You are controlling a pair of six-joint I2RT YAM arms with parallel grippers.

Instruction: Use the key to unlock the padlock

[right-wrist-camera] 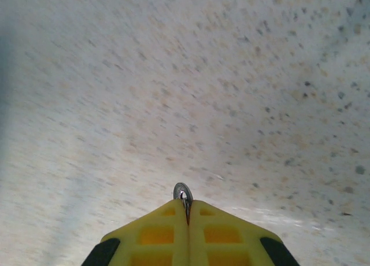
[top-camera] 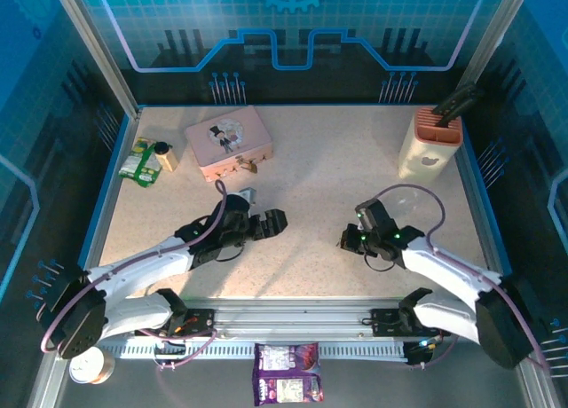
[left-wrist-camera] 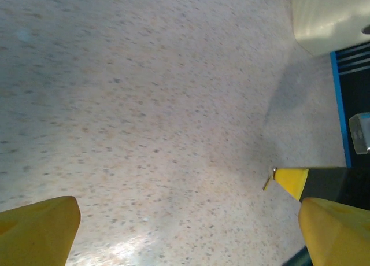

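The tiny brass padlock [top-camera: 243, 165] hangs at the front edge of the pink tin [top-camera: 228, 140], at the back left of the table. My right gripper [top-camera: 343, 242] [right-wrist-camera: 188, 211] is shut on the key [right-wrist-camera: 182, 192]; the key's small round grey head pokes out beyond the pressed-together yellow fingertips, low over the speckled table. In the left wrist view the key [left-wrist-camera: 270, 178] sticks out of the right gripper's yellow fingertip [left-wrist-camera: 292, 180]. My left gripper [top-camera: 263, 211] [left-wrist-camera: 185, 231] stands open with nothing between its fingers, in front of the tin and left of the right gripper.
A white holder [top-camera: 429, 146] [left-wrist-camera: 329, 17] with a peach top stands at the back right. A green packet [top-camera: 138, 160] and a small jar [top-camera: 165, 155] lie left of the tin. A purple packet [top-camera: 286, 372] lies below the rail.
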